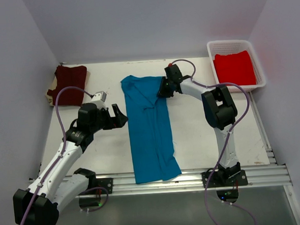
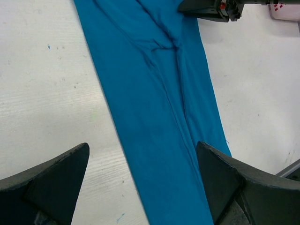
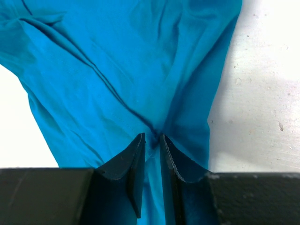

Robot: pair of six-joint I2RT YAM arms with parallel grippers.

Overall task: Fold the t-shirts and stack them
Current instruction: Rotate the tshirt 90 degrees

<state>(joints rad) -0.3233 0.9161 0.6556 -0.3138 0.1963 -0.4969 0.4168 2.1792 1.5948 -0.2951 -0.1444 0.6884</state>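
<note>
the teal shirt (image 1: 148, 128) lies as a long strip, far to near, its far right edge seemingly pinched in the right gripper (image 3: 152, 140), the left gripper (image 1: 120, 116) wide open and empty beside its left edge

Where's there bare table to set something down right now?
Widest bare table: between the teal shirt and the right arm. A smaller patch: far side, between the maroon shirt and the teal shirt. Crowded: the left gripper, open, beside the teal shirt's left edge; the right gripper pinching its far right edge.
</note>
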